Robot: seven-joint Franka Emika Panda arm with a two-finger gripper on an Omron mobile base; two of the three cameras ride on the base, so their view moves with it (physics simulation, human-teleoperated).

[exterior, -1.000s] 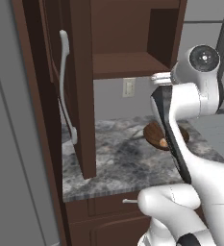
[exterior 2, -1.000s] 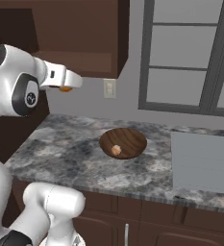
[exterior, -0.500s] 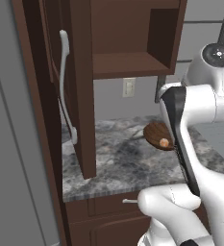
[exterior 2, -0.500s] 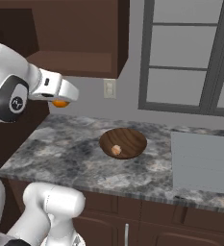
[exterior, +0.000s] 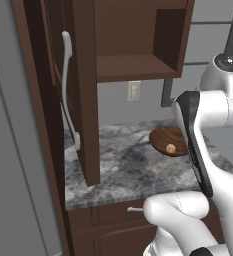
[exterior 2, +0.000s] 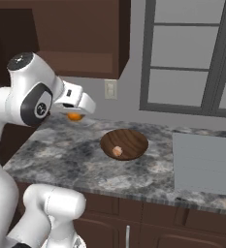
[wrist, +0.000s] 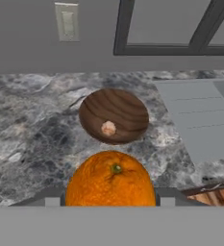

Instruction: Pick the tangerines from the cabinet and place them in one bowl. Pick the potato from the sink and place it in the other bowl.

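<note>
The gripper (exterior 2: 76,114) is clamped on a tangerine (wrist: 110,179) above the grey marbled counter (exterior 2: 66,160). Ahead of and below the hand sits a dark wooden bowl (wrist: 114,116) holding a small tan potato (wrist: 108,128). The open cabinet (exterior: 133,45) stands behind the hand, the flat grey sink (wrist: 198,116) beyond the bowl.

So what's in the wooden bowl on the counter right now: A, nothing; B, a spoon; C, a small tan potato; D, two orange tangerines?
C: a small tan potato lies inside the wooden bowl, while the tangerine is gripped in the hand.
</note>
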